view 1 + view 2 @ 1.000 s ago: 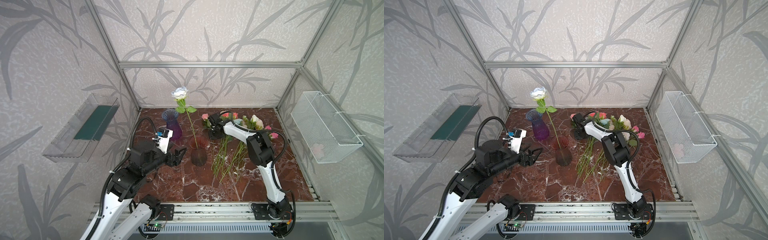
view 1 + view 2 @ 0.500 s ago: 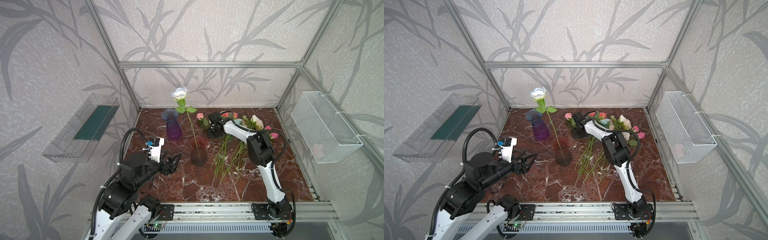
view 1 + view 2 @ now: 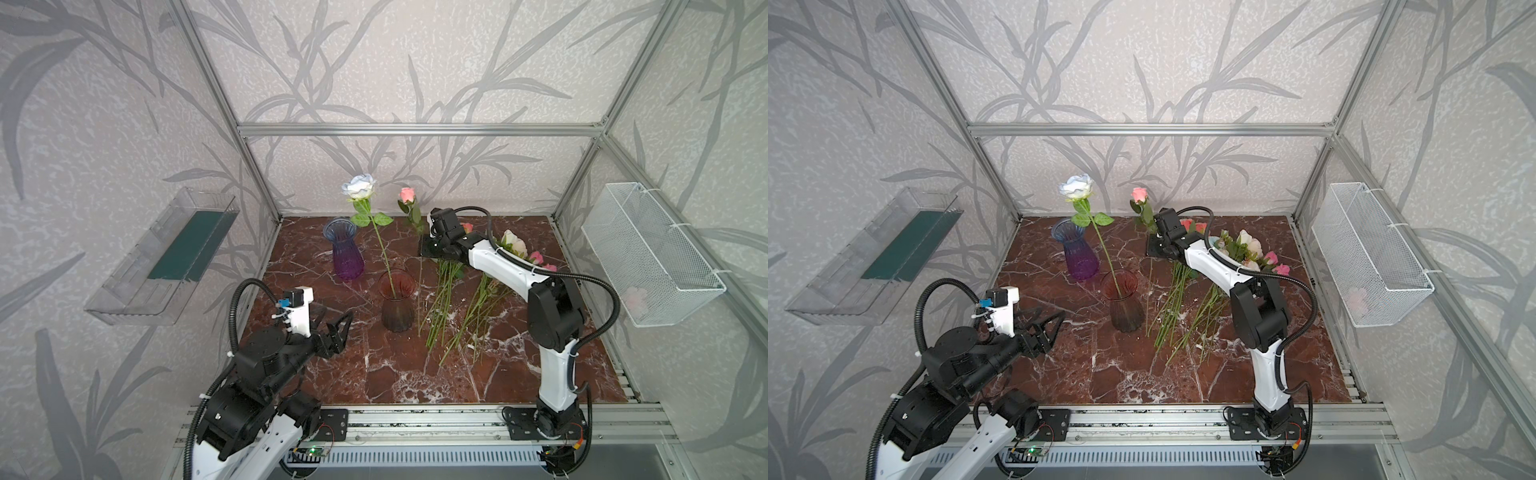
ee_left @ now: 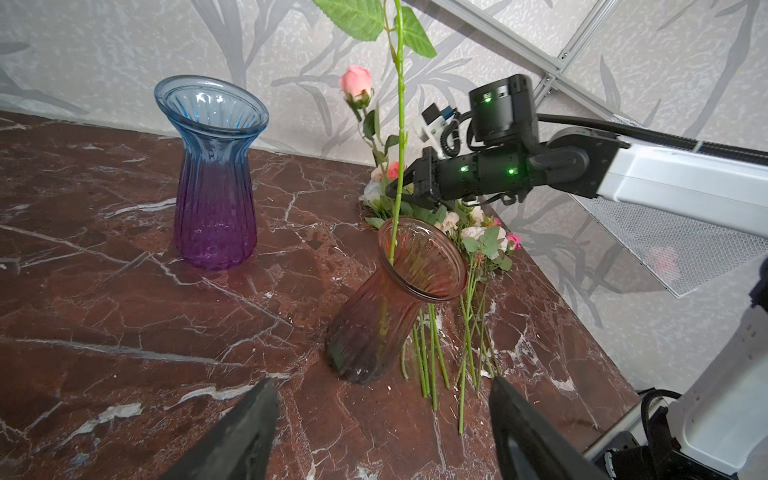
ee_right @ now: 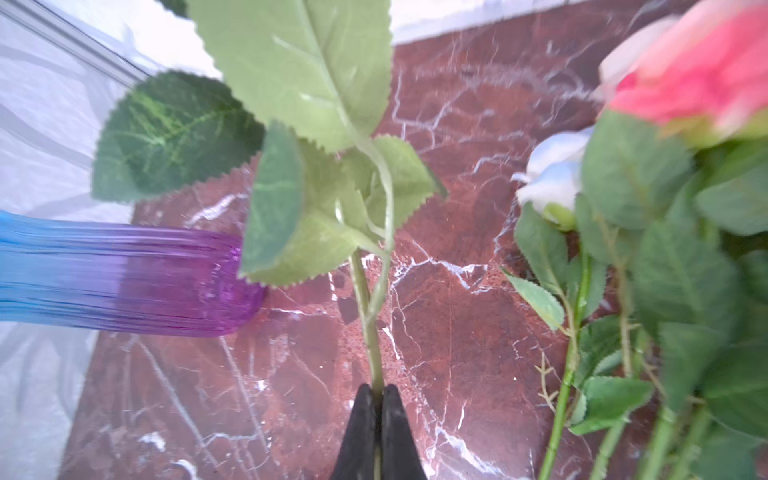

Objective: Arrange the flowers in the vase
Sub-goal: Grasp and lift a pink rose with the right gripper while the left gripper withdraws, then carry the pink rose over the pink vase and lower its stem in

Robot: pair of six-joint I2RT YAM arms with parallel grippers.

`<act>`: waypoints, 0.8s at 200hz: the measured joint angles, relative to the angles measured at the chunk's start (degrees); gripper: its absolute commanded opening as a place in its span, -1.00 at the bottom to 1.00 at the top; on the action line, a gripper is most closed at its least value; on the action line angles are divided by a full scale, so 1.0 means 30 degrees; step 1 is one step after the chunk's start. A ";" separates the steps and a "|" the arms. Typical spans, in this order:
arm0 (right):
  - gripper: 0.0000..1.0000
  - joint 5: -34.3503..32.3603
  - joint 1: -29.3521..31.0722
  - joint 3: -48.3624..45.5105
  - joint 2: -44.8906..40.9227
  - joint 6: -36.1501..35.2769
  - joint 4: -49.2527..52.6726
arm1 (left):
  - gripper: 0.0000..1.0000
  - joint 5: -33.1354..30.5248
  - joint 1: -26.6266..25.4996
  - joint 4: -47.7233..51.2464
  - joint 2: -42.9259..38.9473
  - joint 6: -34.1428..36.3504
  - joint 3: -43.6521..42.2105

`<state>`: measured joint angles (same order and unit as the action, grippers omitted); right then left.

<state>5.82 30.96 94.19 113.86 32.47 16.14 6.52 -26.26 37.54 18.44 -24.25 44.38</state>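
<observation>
While the right hand [image 5: 376, 390] pinches a pink rose [image 3: 407, 194] by its stem behind the brown vase [image 3: 397, 307], the left hand [image 3: 337, 318] hovers wide open left of it and other flowers [image 3: 457, 299] lie right of it.

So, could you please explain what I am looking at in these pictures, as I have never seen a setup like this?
It is a robot with two arms, each ending in a two-fingered gripper. Two pictures look down on the whole booth from above and show nearly the same view. The other two come from small cameras on the arms' wrists. On the marble table stand a blue-purple vase, which is empty, and a reddish-brown vase with one white rose in it. Beside that vase lies a pile of loose flowers. The right gripper is shut on the stem of a pink rose, held upright near the pile. The left gripper is open and holds nothing. It hangs above the table in front of the vases.
</observation>
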 measured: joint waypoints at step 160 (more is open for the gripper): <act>-1.00 -0.3308 0.1115 -0.5085 -1.1271 -0.2550 -0.8561 | 0.56 -0.2171 0.0000 -0.2747 -0.0372 -0.5173 -0.5085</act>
<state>-4.10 34.30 78.94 80.05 24.82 -9.54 0.01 -26.26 29.30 17.32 -39.77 29.12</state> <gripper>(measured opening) 0.049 0.787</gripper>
